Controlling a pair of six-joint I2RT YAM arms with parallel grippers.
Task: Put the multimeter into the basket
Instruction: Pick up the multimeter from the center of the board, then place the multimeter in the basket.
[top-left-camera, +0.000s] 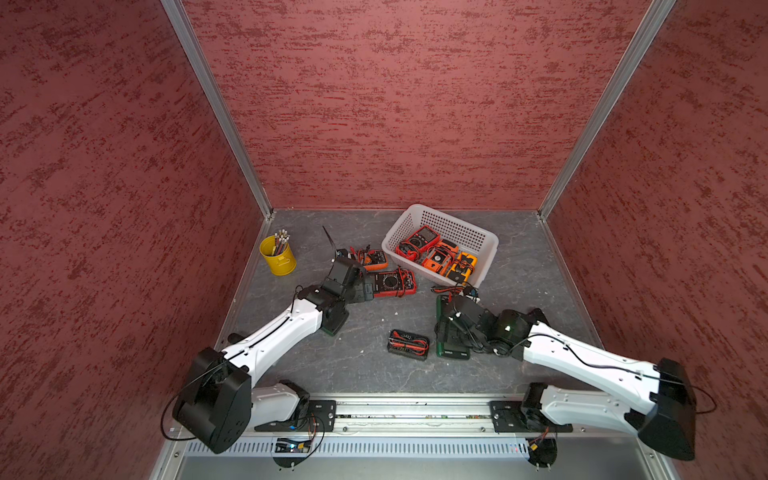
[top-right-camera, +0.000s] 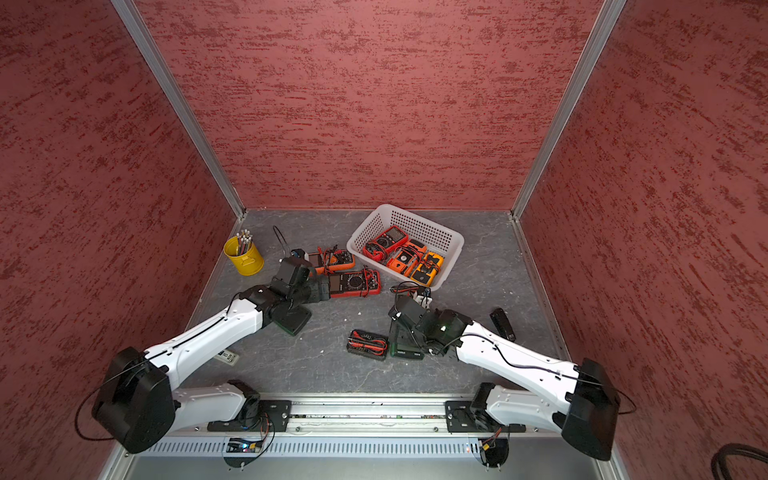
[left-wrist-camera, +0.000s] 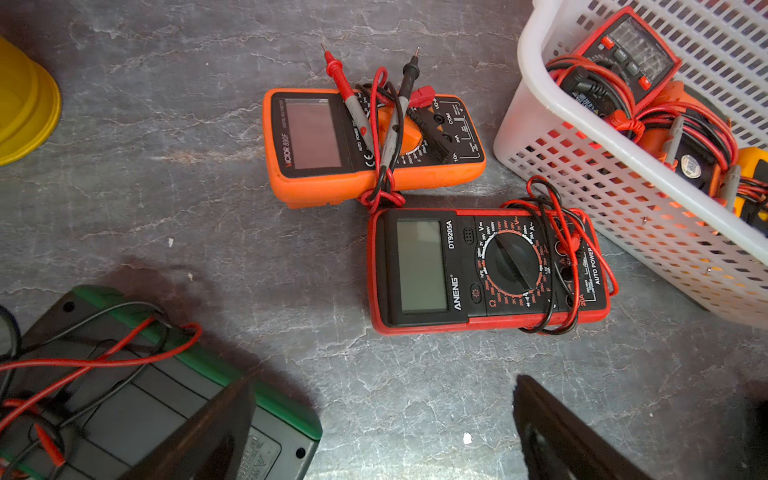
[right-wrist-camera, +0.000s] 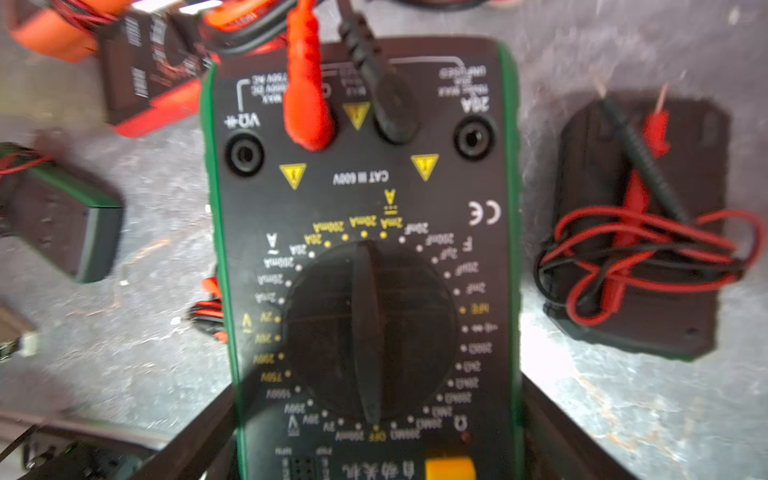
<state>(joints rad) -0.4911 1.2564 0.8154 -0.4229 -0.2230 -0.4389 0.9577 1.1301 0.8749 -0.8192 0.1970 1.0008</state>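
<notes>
Three dark red mottled walls (top-left-camera: 395, 104), joined by bare aluminium corner posts (top-left-camera: 216, 108), close in a grey veined stone-look tabletop (top-left-camera: 374, 374).

At the far right of centre sits the white perforated plastic basket (top-left-camera: 453, 230). Three meters wrapped in their leads lie in it side by side: a red-cased multimeter (top-left-camera: 422, 239) farthest, an orange-cased multimeter (top-left-camera: 438, 257) in the middle, and a yellow-orange multimeter (top-left-camera: 463, 266) nearest. At the far left stands a yellow cylindrical metal cup (top-left-camera: 279, 259) holding a bunch of pencils (top-left-camera: 281, 241).

Just left of the basket, an orange Victor multimeter (left-wrist-camera: 365, 141) and a red Aneng multimeter (left-wrist-camera: 486, 270) lie face up on the table. The left gripper (left-wrist-camera: 382, 380) hangs above the table on the near side of them, its fingers spread wide with nothing between them. A green-edged meter lying face down (left-wrist-camera: 166, 395) is beside it.

The right gripper (right-wrist-camera: 380, 386) is clamped across the sides of the green-cased multimeter (right-wrist-camera: 365, 249), which is near the basket's near edge and outside it. I cannot tell whether it touches the table. A black meter bundled with leads (top-left-camera: 408, 345) lies just left of it.
</notes>
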